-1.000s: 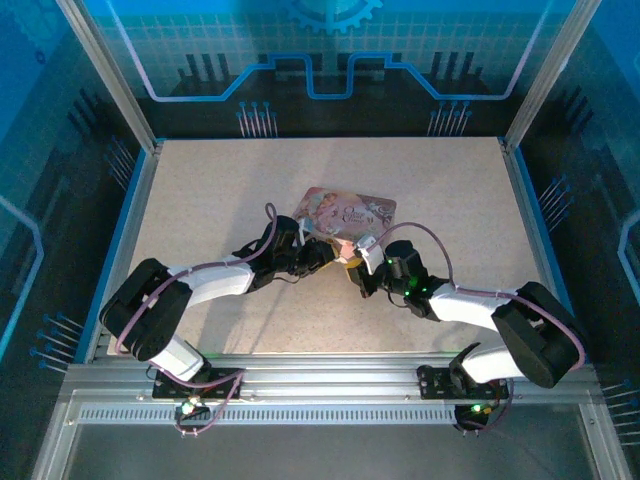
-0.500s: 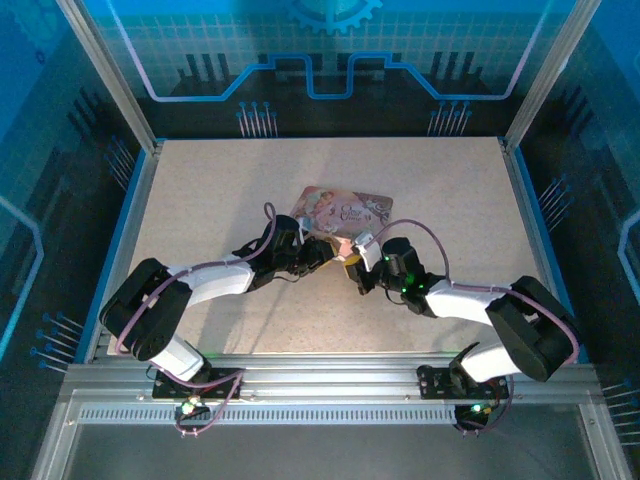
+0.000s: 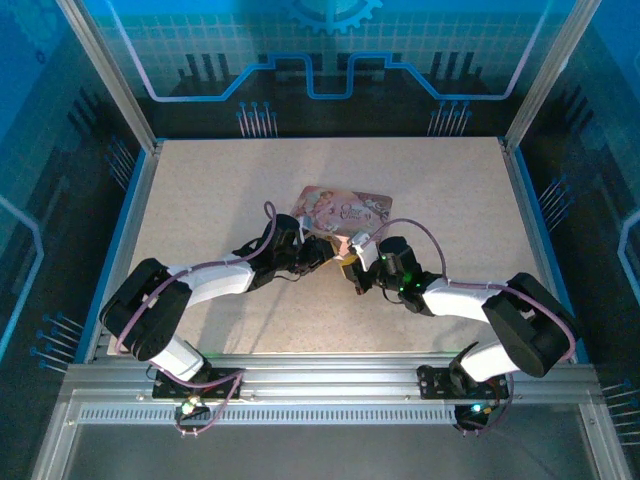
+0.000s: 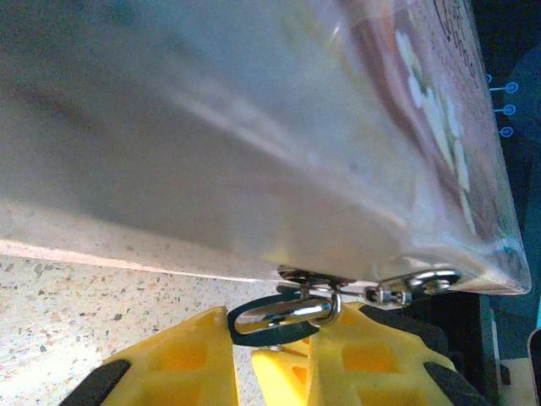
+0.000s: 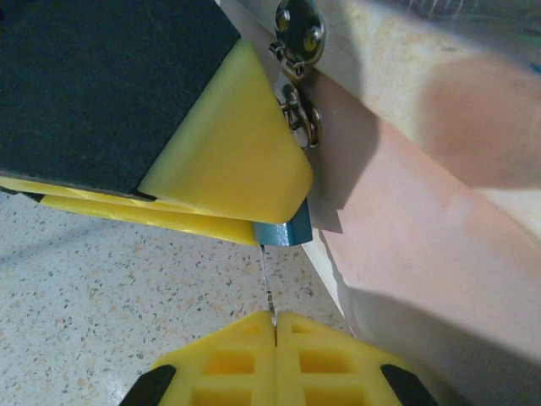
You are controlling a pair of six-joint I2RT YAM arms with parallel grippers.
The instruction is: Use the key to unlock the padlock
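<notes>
Where the two arms meet near the middle of the tabletop [image 3: 200, 190], the left claw [image 3: 322, 256] is clamped on the padlock [image 5: 287, 232], its yellow fingers [image 4: 182, 364] pinching the bluish body from both sides. The silvery shackle [image 4: 283, 313] passes through a metal ring [image 4: 308, 279] on the near edge of the pink box [image 3: 347, 208], so the lock sits hard against that edge. The box is closed, and what it holds cannot be seen. Just right of the lock, the key [image 5: 267, 283] shows as a thin shaft with its tip meeting the bluish body; whether it is inside the keyhole cannot be told. The right claw [image 5: 273, 326] is pressed together on the key's other end. Both claws crowd the box's near edge with little space between them. Bare tabletop lies open to the left, to the right and beyond the box, out to the blue rim [image 3: 137, 205].
</notes>
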